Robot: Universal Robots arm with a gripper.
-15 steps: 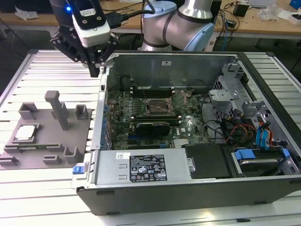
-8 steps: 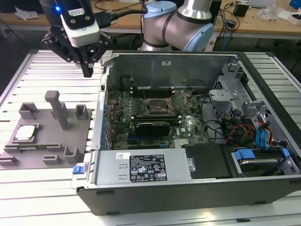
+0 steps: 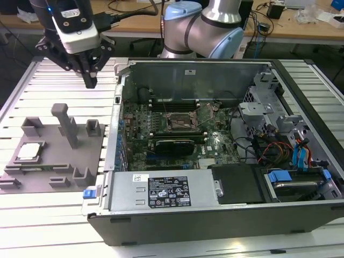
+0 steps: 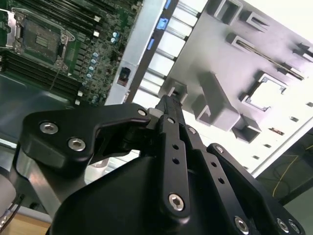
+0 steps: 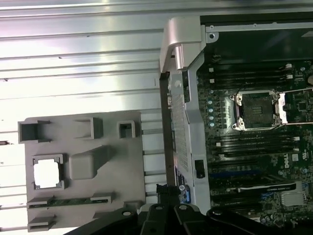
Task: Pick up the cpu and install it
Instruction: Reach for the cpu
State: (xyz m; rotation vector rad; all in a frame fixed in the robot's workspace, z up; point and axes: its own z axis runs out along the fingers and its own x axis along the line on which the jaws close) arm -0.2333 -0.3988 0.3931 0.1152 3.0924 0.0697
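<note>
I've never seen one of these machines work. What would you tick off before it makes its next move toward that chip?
1. cpu seated: ok, it lies flat in its square recess on the grey fixture.
2. gripper free: ok, it holds nothing and hangs above the table, apart from the cpu.
3. Gripper spread for a grasp: not ok, it is shut.
4. socket uncovered: ok, its cover looks swung aside in the first wrist view.
5. Room beside the fixture's tall post: cannot tell.
6. case open on top: ok.
</note>
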